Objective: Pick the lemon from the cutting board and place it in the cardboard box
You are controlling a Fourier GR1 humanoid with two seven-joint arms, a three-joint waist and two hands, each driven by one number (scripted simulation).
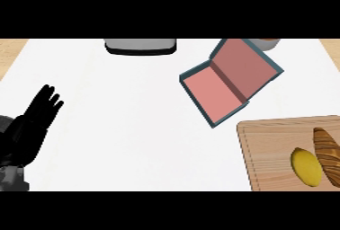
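Note:
A yellow lemon (306, 167) lies on the wooden cutting board (269, 148) at the lower right, touching a brown croissant (328, 152) on its right side. The box (229, 81) sits behind the board, right of centre; it has a pink inside and blue-grey walls, with one flap folded out. My left hand (34, 119) rests open at the left edge, fingers pointing up, far from the lemon and holding nothing. My right hand does not show in the head view.
A grey and black appliance (140, 46) stands at the back edge, centre-left. A small brown-rimmed vessel (264, 42) peeks out behind the box. Wooden counter strips show at the far left and right corners.

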